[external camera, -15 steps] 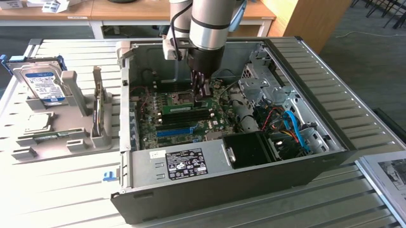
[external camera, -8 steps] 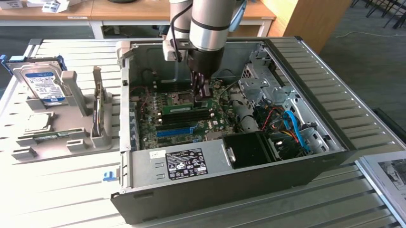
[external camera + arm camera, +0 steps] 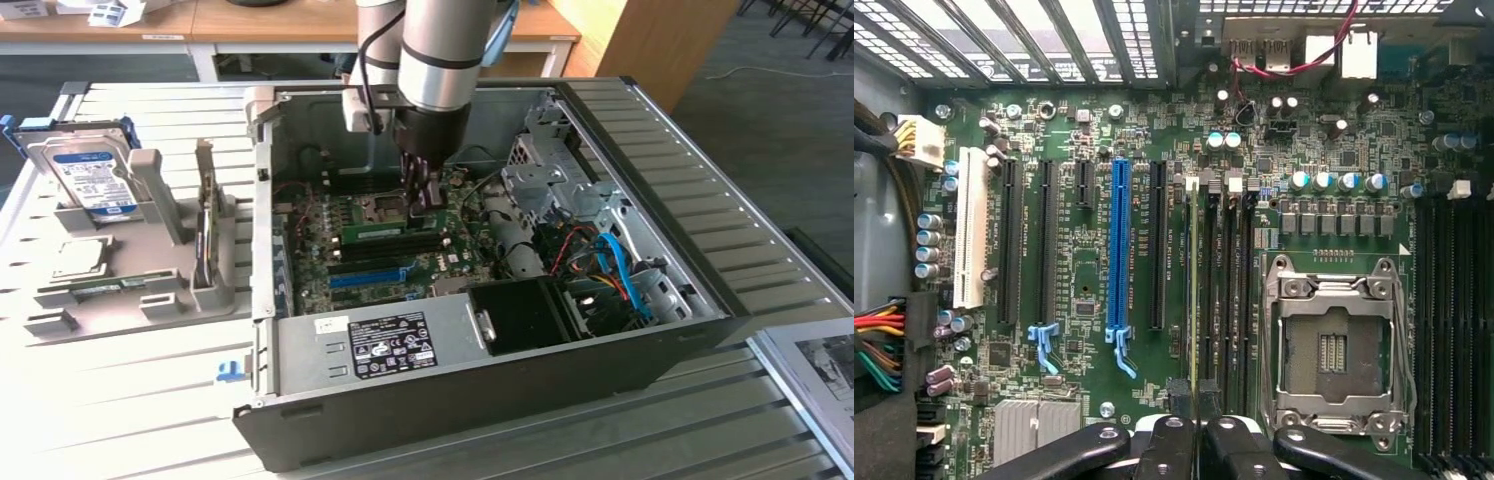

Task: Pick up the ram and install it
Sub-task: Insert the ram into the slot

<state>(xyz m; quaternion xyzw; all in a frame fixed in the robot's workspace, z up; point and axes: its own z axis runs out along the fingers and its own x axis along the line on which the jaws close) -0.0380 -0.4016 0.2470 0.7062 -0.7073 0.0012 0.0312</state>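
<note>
The arm [image 3: 437, 60] reaches straight down, wrist vertical; the gripper [image 3: 427, 203] points downward, fingers [image 3: 1170, 447] pinched narrowly on the ram [image 3: 1194, 300].

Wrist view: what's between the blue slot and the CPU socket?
One black expansion slot, then the black memory slots, with the ram edge-on at the first of them. Seen in the wrist view.

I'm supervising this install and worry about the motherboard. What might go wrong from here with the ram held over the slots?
The ram, gripped in the jaws, stands on edge over the narrow black memory slots; if it sits slightly off the slot line, pressing down may strain the stick or slot. The open CPU socket lies close beside them, so a sideways slip might hit its exposed contacts.
</note>
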